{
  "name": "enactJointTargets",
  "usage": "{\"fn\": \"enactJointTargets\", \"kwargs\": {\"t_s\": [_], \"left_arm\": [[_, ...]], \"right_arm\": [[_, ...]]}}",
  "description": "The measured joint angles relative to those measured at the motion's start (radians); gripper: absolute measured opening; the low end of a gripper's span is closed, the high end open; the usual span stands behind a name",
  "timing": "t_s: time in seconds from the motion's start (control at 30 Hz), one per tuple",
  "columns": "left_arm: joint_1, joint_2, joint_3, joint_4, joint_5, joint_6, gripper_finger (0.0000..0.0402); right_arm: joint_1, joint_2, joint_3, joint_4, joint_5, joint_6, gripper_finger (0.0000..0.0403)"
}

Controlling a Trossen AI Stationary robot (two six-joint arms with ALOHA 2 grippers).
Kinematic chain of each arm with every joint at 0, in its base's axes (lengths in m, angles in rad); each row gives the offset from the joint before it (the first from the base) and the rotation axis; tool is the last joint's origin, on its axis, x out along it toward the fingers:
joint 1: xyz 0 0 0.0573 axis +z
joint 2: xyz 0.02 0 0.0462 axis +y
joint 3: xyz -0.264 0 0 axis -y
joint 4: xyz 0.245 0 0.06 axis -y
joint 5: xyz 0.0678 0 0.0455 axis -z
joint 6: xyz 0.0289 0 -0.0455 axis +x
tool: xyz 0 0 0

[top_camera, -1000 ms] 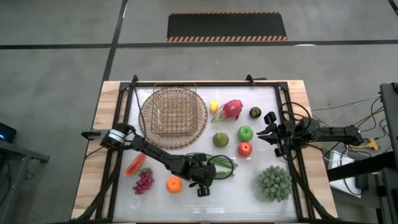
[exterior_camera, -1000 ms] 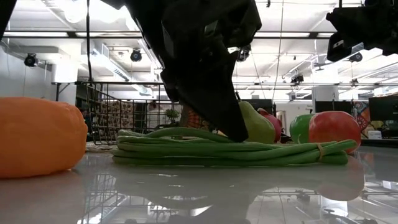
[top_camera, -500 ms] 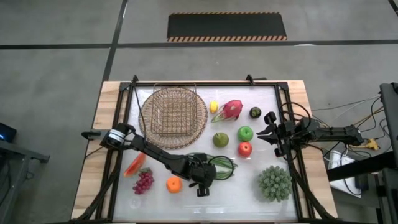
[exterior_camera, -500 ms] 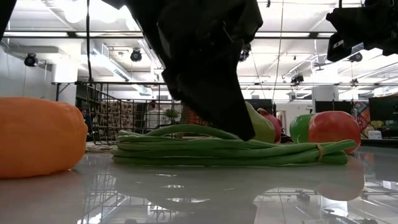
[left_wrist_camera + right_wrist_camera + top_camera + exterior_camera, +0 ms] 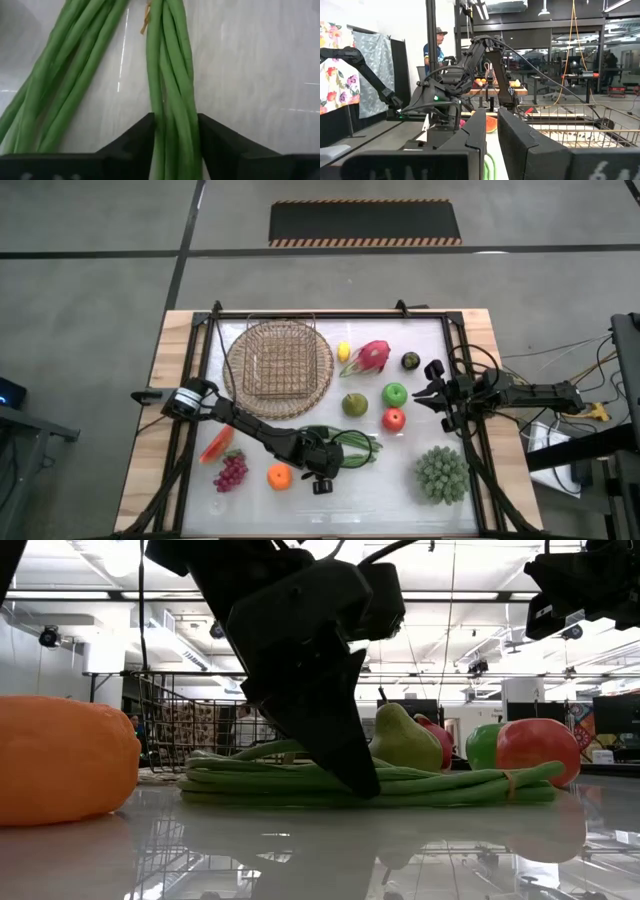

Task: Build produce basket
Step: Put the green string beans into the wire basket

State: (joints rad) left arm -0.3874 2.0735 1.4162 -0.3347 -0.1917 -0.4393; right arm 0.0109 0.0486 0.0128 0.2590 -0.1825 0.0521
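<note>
The green beans [image 5: 357, 446] lie on the table near its front middle, in two strands tied by a thin band. My left gripper [image 5: 335, 452] is down on them and closing on one strand [image 5: 175, 75]. The wire basket sits on a round wicker mat at the far left with nothing in it. The other produce lies loose: orange [image 5: 280, 475], grapes [image 5: 231, 472], pear [image 5: 354, 404], green apple [image 5: 395, 394], red apple [image 5: 394, 419], dragon fruit [image 5: 370, 356], lemon [image 5: 344, 351]. My right gripper [image 5: 432, 394] waits shut at the right edge, raised. My left gripper has one strand of the beans [image 5: 175, 131] between its two fingers [image 5: 135, 140], with several pods filling the gap. It comes from above, slanting down, and the fingers stand on either side of the strand. In the low view the fingertip [image 5: 360, 780] reaches nearly to the table, where the beans lie flat.
A large spiky green cluster [image 5: 442, 473] sits at the near right. A red slice [image 5: 215, 445] lies by the grapes, and a small dark fruit [image 5: 410, 361] beyond the green apple. A dark frame [image 5: 200, 380] rims the white tabletop. A person stands in the room beyond [image 5: 436, 47].
My left gripper has sunk from the top of the bean bundle down over it. In the low view its finger now crosses the beans nearly to the table. The beans have stayed where they lay.
</note>
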Motion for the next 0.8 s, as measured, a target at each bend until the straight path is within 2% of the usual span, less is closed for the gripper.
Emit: {"fn": "enactJointTargets", "kwargs": {"t_s": [0.2, 0.27, 0.57, 0.7, 0.8], "left_arm": [[0.002, -0.007, 0.004, -0.007, 0.001, 0.032, 0.0025], [0.001, -0.016, 0.018, -0.006, 0.001, 0.064, 0.0010], [0.031, -0.057, 0.029, -0.017, -0.103, 0.134, 0.0015], [0.063, -0.058, 0.019, -0.014, -0.106, 0.125, 0.0017], [0.080, -0.053, 0.012, -0.015, -0.108, 0.139, 0.0034]], "right_arm": [[0.000, 0.000, 0.000, -0.001, 0.000, 0.000, 0.0038], [0.000, 0.000, 0.000, -0.001, 0.000, 0.000, 0.0038], [0.000, 0.000, 0.000, -0.019, 0.001, -0.001, 0.0038], [0.000, -0.001, 0.000, -0.019, 0.001, -0.001, 0.0038], [0.000, -0.001, 0.000, -0.020, 0.000, -0.001, 0.0038]]}}
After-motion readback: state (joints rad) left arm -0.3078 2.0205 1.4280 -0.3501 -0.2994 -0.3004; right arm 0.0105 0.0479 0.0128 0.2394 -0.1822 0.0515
